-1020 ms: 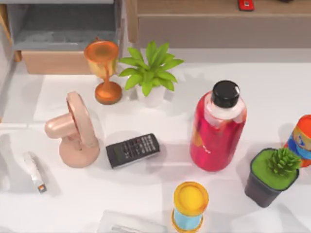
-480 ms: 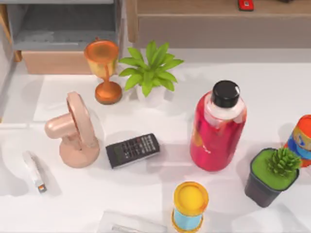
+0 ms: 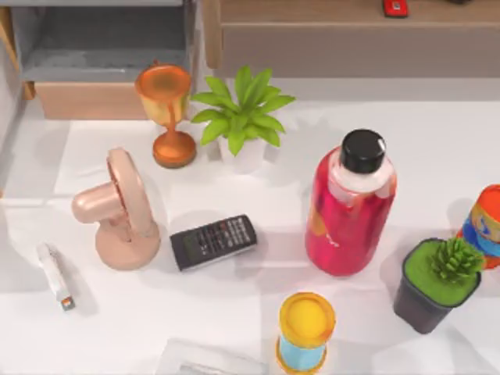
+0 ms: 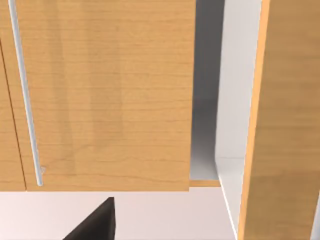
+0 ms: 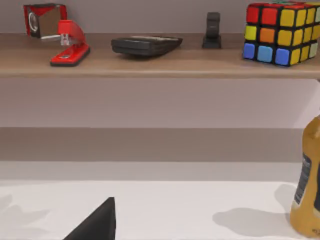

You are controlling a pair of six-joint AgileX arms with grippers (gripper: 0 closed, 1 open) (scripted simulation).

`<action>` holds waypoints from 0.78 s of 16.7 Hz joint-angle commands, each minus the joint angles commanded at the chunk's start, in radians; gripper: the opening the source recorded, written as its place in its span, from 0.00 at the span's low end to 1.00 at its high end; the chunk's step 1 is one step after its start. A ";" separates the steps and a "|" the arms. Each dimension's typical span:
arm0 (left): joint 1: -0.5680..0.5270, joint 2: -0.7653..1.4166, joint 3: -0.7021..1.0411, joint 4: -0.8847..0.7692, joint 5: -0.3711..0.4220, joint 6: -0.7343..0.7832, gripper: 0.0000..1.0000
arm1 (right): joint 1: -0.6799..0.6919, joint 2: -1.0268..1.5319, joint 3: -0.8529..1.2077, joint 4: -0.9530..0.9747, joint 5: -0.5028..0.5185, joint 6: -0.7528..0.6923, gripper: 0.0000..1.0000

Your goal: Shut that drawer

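Open drawer (image 3: 90,100) at the far left of the table in the top view, pulled out of its cabinet toward the near edge. Grey inside bared; wooden front panel facing the table, long axis running left to right. In the left wrist view, that same wooden front (image 4: 100,100) close up, with a thin silver handle (image 4: 25,100) along it and a grey gap (image 4: 205,90) between the panel and the cabinet side (image 4: 280,120).

Left gripper (image 4: 95,225) close before the front, apart from it; how wide, cannot tell.

Just beside the front's right end, an orange goblet (image 3: 164,94), then a leafy plant (image 3: 242,113). Nearer, a pink fan (image 3: 117,211) and a black calculator (image 3: 213,242).

Right gripper (image 5: 95,225) parked facing a shelf (image 5: 160,62); width likewise impossible to tell.
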 joint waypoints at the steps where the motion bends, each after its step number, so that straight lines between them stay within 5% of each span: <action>1: 0.000 0.000 0.000 0.000 0.000 0.000 1.00 | 0.000 0.000 0.000 0.000 0.000 0.000 1.00; 2: 0.000 0.000 0.000 0.000 0.000 0.000 1.00 | 0.000 0.000 0.000 0.000 0.000 0.000 1.00; 13: 0.000 0.000 0.000 0.000 0.000 0.000 0.17 | 0.000 0.000 0.000 0.000 0.000 0.000 1.00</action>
